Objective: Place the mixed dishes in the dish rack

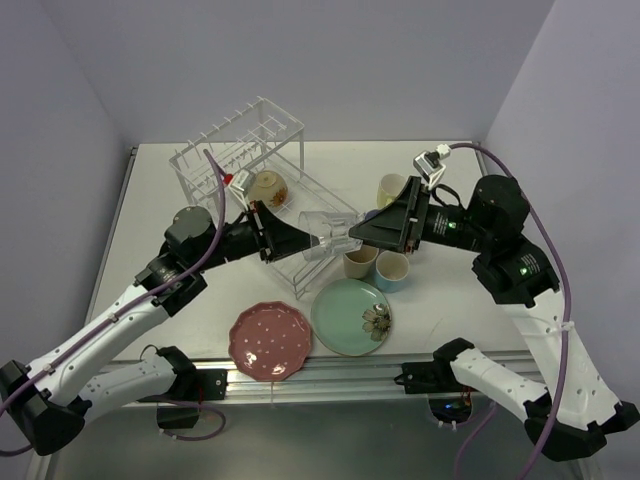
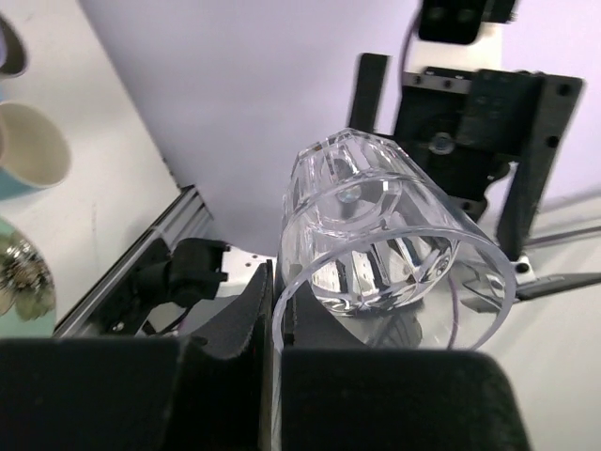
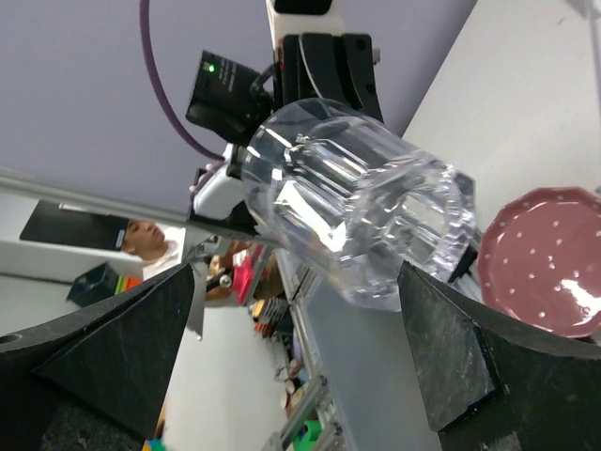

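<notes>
The small clear glass (image 1: pixel 318 240) hangs on its side above the flat grid tray of the dish rack (image 1: pixel 240 150). My left gripper (image 1: pixel 303 243) is shut on the rim of the glass (image 2: pixel 385 225), one finger inside and one outside (image 2: pixel 274 315). My right gripper (image 1: pixel 352 238) faces it from the right and stands open, with a finger on either side of the glass's base (image 3: pixel 357 216) and a gap showing on one side (image 3: pixel 296 282). A cream bowl (image 1: pixel 268 186) lies in the rack.
On the table in front of the rack stand a beige cup (image 1: pixel 360 262) and a light-blue cup (image 1: pixel 392 270). Nearer the front edge lie a mint-green plate (image 1: pixel 351 316) and a pink dotted plate (image 1: pixel 270 340). A yellow cup (image 1: pixel 390 190) stands behind my right gripper.
</notes>
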You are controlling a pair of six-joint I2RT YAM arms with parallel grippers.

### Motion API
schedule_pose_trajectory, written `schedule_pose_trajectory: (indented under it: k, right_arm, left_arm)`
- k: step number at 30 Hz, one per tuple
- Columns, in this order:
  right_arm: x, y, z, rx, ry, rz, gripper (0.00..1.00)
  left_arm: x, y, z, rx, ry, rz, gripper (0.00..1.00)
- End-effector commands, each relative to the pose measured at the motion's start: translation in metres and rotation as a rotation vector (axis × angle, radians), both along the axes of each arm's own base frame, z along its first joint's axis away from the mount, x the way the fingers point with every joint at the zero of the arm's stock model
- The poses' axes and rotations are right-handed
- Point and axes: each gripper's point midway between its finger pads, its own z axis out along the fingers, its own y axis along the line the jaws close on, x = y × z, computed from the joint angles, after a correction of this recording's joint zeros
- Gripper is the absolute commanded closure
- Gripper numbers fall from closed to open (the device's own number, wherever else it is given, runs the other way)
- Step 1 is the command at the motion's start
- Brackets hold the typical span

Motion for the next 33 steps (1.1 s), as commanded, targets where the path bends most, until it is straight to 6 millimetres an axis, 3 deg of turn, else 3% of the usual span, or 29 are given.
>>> schedule_pose_trajectory:
  k: [1, 11, 19, 21, 28, 30, 31, 33]
  right_arm:
    - [-0.009, 0.006, 0.019, 0.054, -0.04, 0.096, 0.03]
    - [0.003, 0.013, 0.014, 0.052, -0.04, 0.121, 0.03]
    - [0.015, 0.012, 0.004, -0.038, -0.05, 0.097, 0.03]
    - [0.018, 0.01, 0.008, -0.056, -0.068, 0.073, 0.03]
    - [0.023, 0.006, -0.006, -0.134, -0.066, 0.043, 0.03]
    - [0.02, 0.008, -0.01, -0.115, -0.054, 0.07, 0.03]
    - [0.018, 0.01, 0.002, -0.063, -0.077, 0.079, 0.03]
    - [0.012, 0.014, -0.003, -0.012, -0.055, 0.125, 0.03]
  left_arm:
    - [-0.012, 0.008, 0.055, -0.159, -0.123, -0.041, 1.0]
    - [-0.019, 0.017, 0.074, -0.284, -0.111, -0.059, 1.0]
    - [-0.021, 0.023, 0.095, -0.224, -0.169, -0.03, 1.0]
    - [-0.021, 0.024, 0.096, -0.196, -0.178, -0.025, 1.0]
    - [-0.023, 0.026, 0.096, -0.18, -0.177, -0.018, 1.0]
    - [-0.024, 0.027, 0.096, -0.193, -0.165, -0.023, 1.0]
    - [-0.026, 0.028, 0.1, -0.216, -0.175, -0.03, 1.0]
    - [-0.028, 0.027, 0.097, -0.245, -0.145, -0.046, 1.0]
